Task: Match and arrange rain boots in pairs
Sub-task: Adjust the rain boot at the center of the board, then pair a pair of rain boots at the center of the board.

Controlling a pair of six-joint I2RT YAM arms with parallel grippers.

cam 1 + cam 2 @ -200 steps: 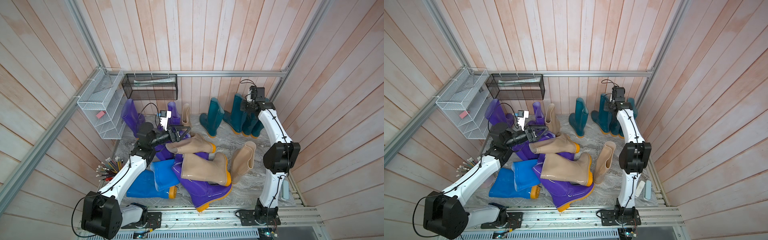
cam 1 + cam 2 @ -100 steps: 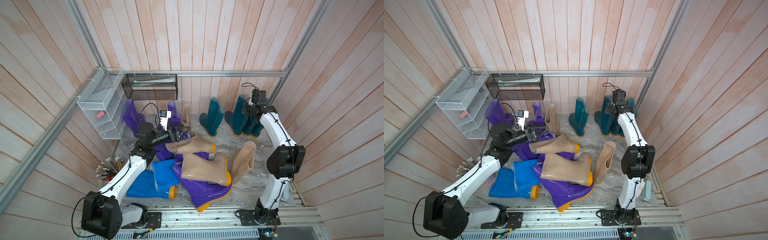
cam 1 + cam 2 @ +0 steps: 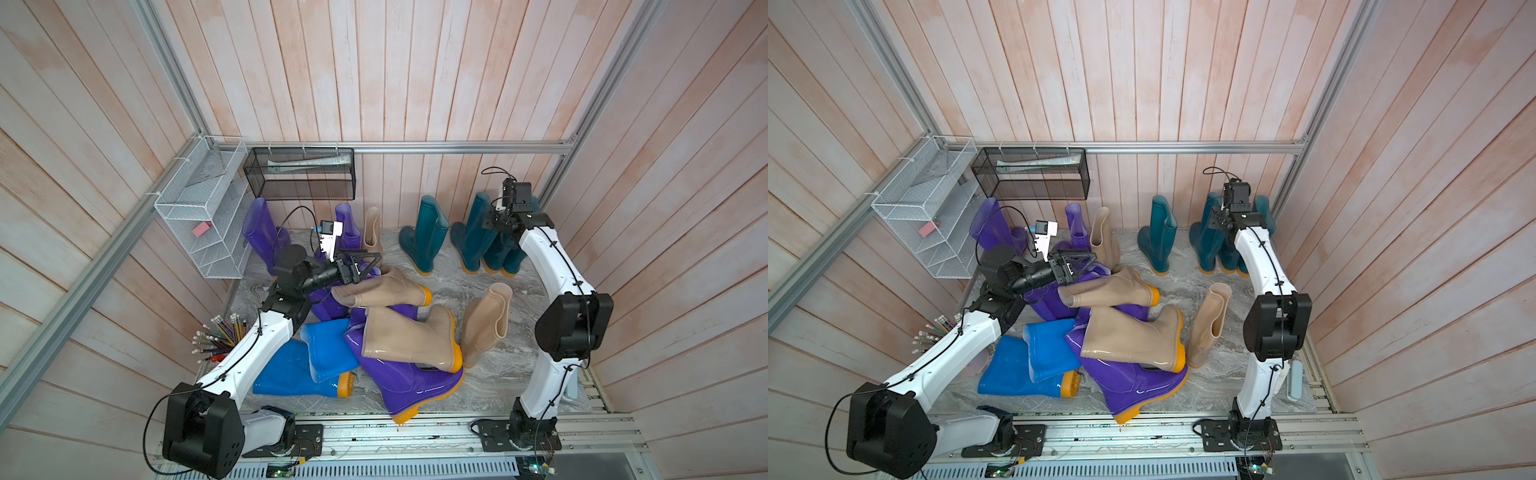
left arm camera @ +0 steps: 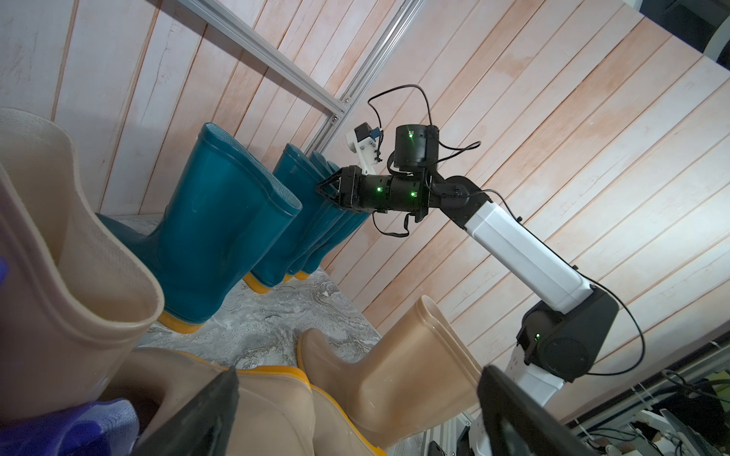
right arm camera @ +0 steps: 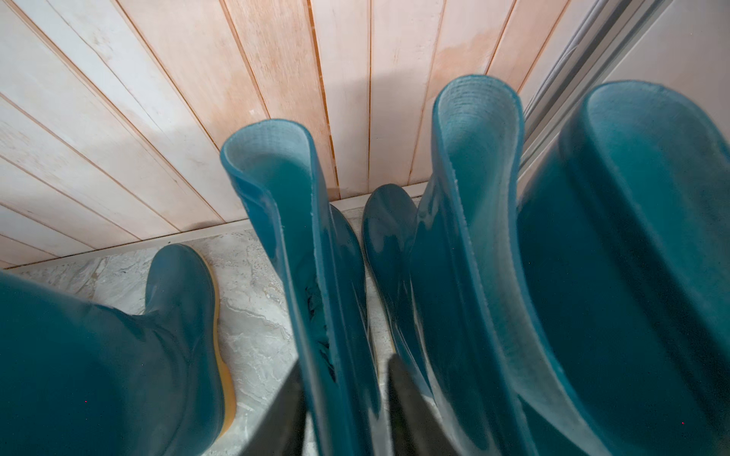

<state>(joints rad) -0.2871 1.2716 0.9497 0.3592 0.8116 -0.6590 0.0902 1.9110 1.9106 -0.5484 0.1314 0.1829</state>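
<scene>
Marbled floor (image 3: 457, 284), plank walls (image 3: 395, 83). Glossy teal rain boots (image 3: 430, 232) stand upright, orange-soled. Right gripper (image 3: 492, 221), arm outstretched, straddles one shaft, fingers (image 5: 411, 414) parted; left gripper (image 3: 370, 266), well apart from them, gapes wide.

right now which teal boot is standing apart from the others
The teal boot nearest the upright beige boot: it stands alone, while the other teal boots are bunched together in the back corner.

Teal boots (image 5: 324, 276): smooth, glossy rubber-like shell with a matt woven lining (image 5: 268, 146). Beige boot (image 3: 407, 340), centre: opaque, soft sheen. Purple boot (image 3: 411, 386): high gloss. Worktop (image 3: 457, 286): matt, marbled stone look. Walls (image 3: 374, 75): whitewashed wood planks. Rail (image 3: 457, 146): brushed metal. White basket (image 3: 195, 220) and black basket (image 3: 299, 183), upper left: wire mesh.
</scene>
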